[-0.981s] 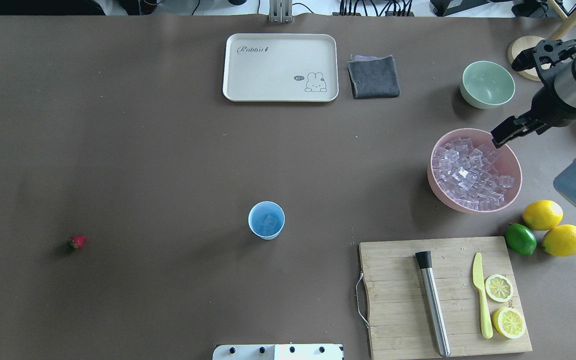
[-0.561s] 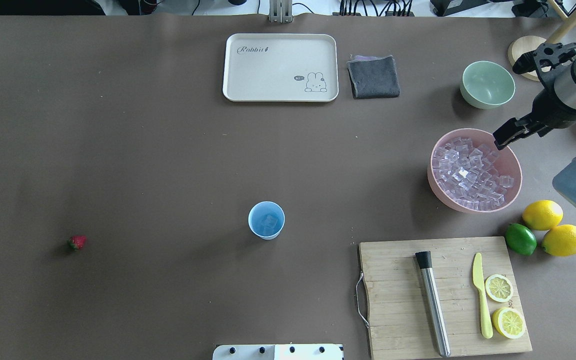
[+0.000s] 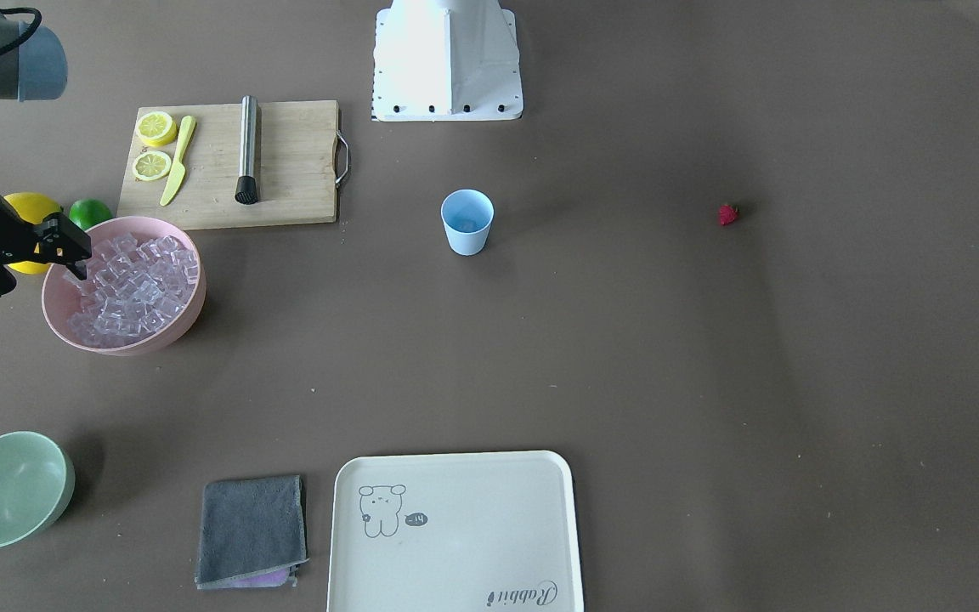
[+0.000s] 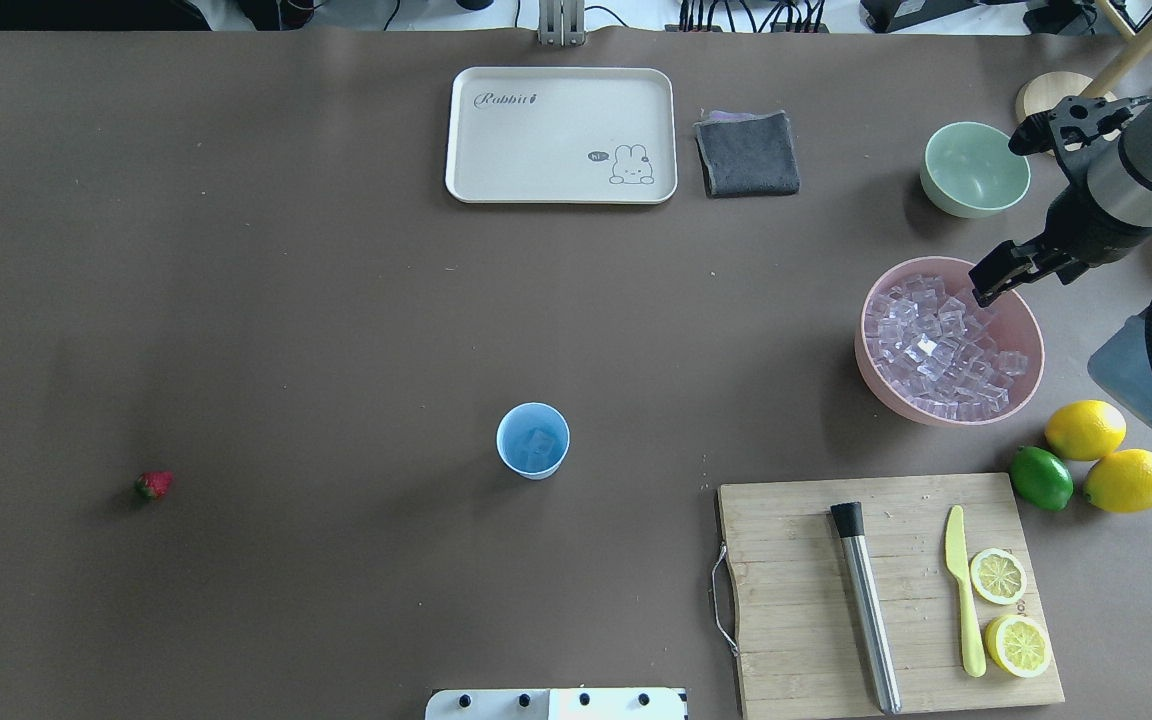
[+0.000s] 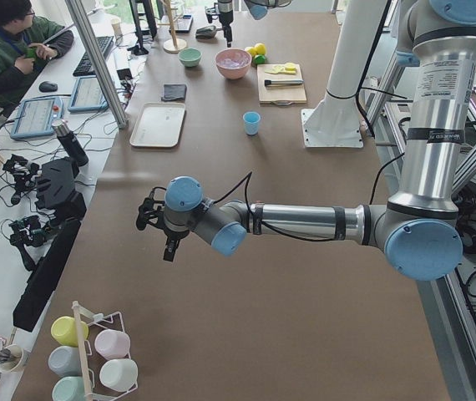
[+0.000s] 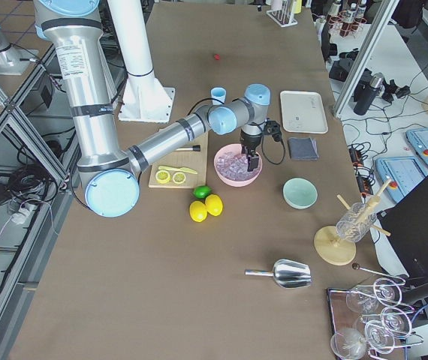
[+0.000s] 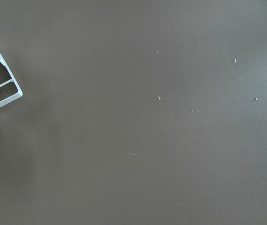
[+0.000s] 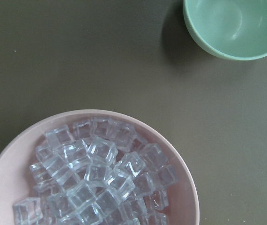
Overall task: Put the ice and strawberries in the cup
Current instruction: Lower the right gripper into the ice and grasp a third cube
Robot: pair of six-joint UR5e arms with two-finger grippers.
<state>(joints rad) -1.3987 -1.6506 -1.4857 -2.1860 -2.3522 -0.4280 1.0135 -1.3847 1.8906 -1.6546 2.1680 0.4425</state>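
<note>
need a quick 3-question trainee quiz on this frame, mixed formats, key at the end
1. True or false: the strawberry lies inside the cup.
2. Multiple choice: which container is the right tool above? A) pink bowl B) pale green bowl C) tray
3. Fill in: besides the pile in the pink bowl, the cup holds some ____.

Key: 1 false, it lies on the bare table, well away from the cup; 2 A; 3 ice.
</note>
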